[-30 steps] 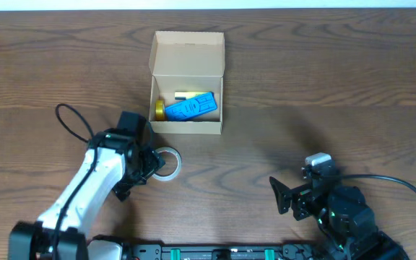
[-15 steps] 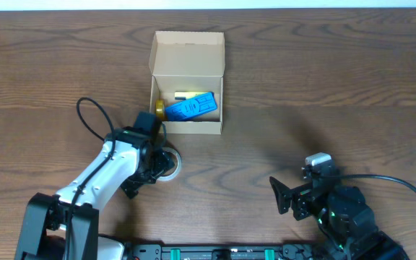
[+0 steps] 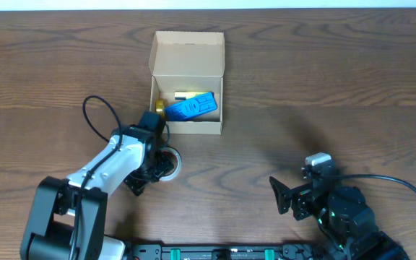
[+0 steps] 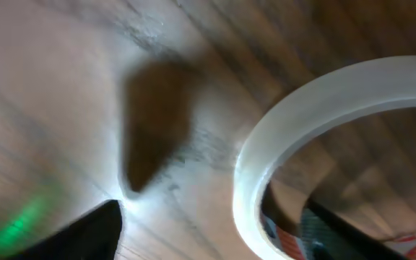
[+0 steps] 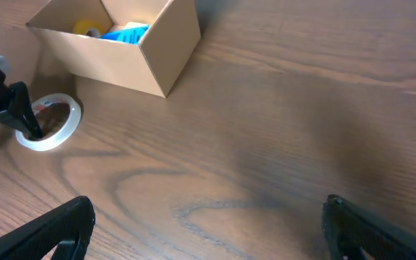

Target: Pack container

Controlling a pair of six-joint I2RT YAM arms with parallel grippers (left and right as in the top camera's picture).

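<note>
The container (image 3: 186, 128) is a tan cardboard box with its flap lid (image 3: 188, 54) standing open at the back. Inside lie a blue object (image 3: 191, 107) and a yellow round object (image 3: 160, 108). A clear tape roll (image 3: 172, 162) lies on the table just in front of the box. My left gripper (image 3: 158, 165) is open and low over the roll. In the left wrist view (image 4: 215, 235) one finger sits inside the ring and the other outside, with the roll's wall (image 4: 266, 166) between them. My right gripper (image 3: 280, 196) is open and empty at the front right.
The right wrist view shows the box (image 5: 114, 61), the tape roll (image 5: 49, 126) and the left gripper's fingers (image 5: 9, 108) at the far left, with bare wood tabletop (image 5: 266, 130) ahead of my right gripper (image 5: 208, 231). A black cable (image 3: 96, 108) loops off the left arm.
My left arm has shifted slightly right over the tape roll and dropped its fingers astride the roll's left wall. The right arm has not moved.
</note>
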